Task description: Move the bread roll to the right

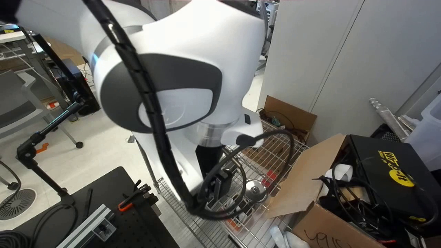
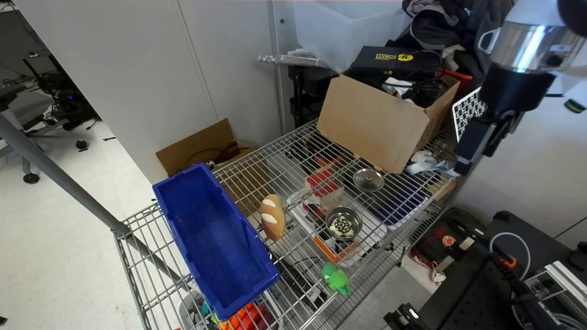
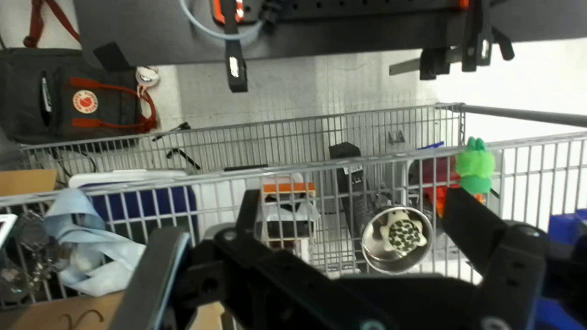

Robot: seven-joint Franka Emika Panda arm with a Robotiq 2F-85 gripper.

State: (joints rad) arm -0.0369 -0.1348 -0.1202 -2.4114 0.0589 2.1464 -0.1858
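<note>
The bread roll (image 2: 273, 217) is a brown loaf with pale slashes. It lies on the wire shelf (image 2: 293, 256), just beside the long side of a blue bin (image 2: 215, 247). It does not show in the wrist view or in the exterior view mostly filled by the arm. My gripper (image 2: 474, 149) is up near the far end of the shelf from the roll, well apart from it. In the wrist view its fingers (image 3: 351, 201) are spread wide with nothing between them. The gripper also shows partly behind cables in an exterior view (image 1: 218, 187).
A metal bowl (image 2: 343, 223) holds a spotted toy turtle (image 2: 341, 227). A green toy (image 2: 336, 277) lies at the shelf's edge. A metal lid (image 2: 368, 179) and an open cardboard box (image 2: 373, 123) stand farther along. A black table (image 1: 103, 193) is beside the shelf.
</note>
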